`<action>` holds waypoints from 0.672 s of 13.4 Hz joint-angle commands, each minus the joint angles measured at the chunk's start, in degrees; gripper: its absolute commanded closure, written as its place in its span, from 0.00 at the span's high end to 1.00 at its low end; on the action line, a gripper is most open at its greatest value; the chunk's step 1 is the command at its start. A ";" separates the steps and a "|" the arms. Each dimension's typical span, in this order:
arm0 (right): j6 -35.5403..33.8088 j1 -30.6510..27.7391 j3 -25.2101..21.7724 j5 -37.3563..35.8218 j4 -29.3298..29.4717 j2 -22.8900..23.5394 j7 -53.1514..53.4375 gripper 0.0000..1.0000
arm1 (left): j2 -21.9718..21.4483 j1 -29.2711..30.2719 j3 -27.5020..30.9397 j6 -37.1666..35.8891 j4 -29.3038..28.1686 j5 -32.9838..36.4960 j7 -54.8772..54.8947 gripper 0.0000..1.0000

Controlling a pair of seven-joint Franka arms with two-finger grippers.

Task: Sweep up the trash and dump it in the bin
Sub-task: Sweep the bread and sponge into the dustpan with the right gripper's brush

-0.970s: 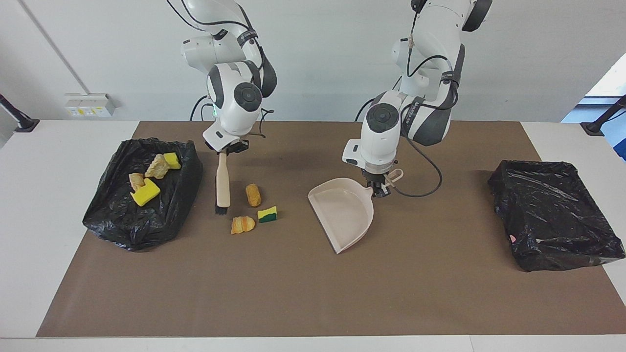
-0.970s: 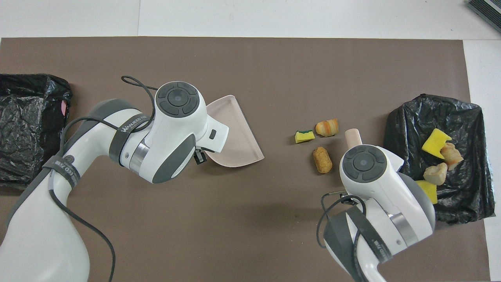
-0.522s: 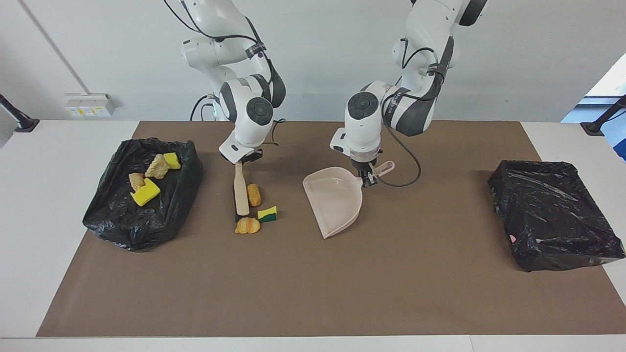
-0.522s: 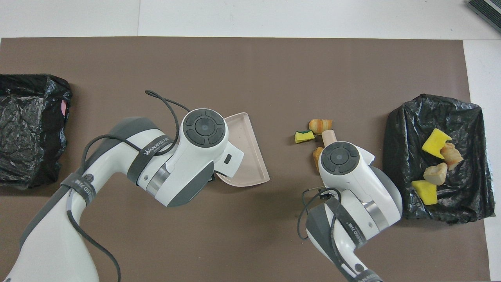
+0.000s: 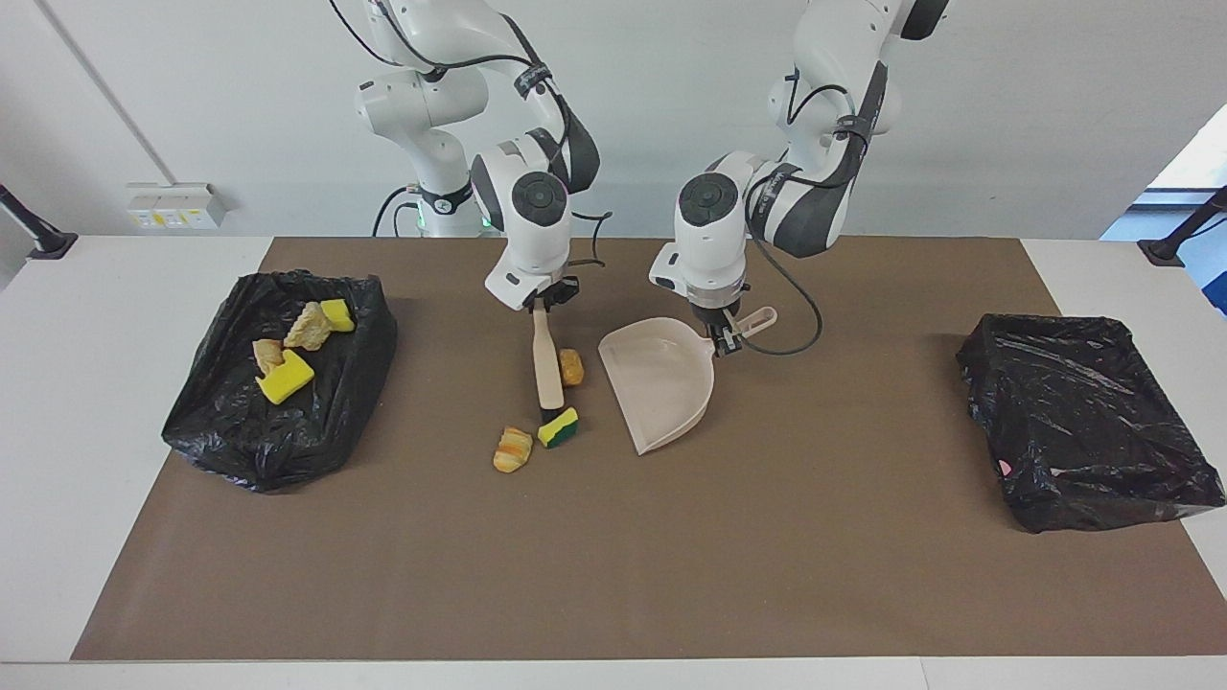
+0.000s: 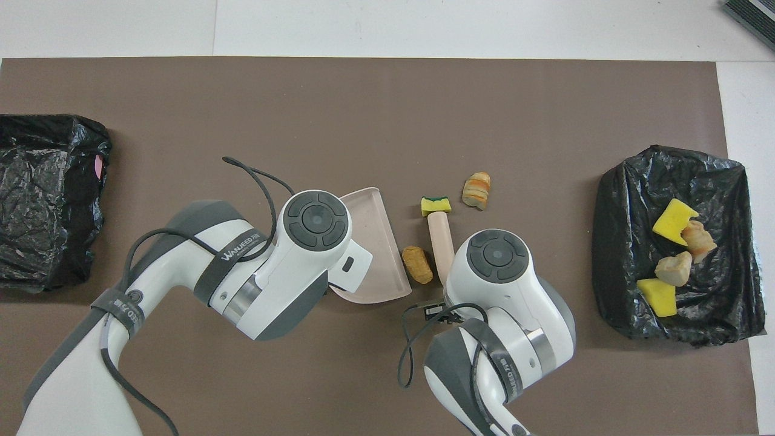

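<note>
Brown mat [image 5: 613,556], brush and dustpan at centre
Right gripper [image 5: 543,303] clamps brush [image 5: 547,366]; left gripper [image 5: 723,337] clamps dustpan [image 5: 661,393]; sponge scrap [image 5: 558,427] at bristles

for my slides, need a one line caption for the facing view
Right gripper sweeps a brush at three scraps toward the dustpan held by the left gripper.
</note>
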 commanded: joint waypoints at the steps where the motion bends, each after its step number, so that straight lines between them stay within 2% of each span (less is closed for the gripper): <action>1: 2.43 1.29 -0.04 9.17 0.79 0.59 -3.96 0.00 | -3.20 0.29 0.34 2.54 -5.09 0.87 0.78 0.00; 4: 2.27 2.70 -0.13 19.11 1.58 0.50 -7.55 0.00 | -3.47 0.64 0.34 3.16 -5.89 0.78 0.78 0.00; 5: 1.30 2.53 -0.13 19.74 2.46 0.15 -7.92 0.00 | -3.47 0.90 0.34 3.16 -5.97 0.70 0.78 0.00; 7: -3.51 2.00 -0.83 18.53 5.26 -0.81 -6.26 0.00 | -3.47 1.34 0.34 3.16 -5.98 0.70 0.78 0.00; 8: -5.37 1.57 -1.27 14.95 5.80 -1.95 -5.47 0.00 | -3.47 1.34 0.34 3.16 -5.98 0.70 0.78 0.00; 9: -6.69 0.95 -1.36 7.87 6.67 -2.65 -5.20 0.00 | -3.38 1.52 0.34 3.16 -5.98 0.61 0.78 0.00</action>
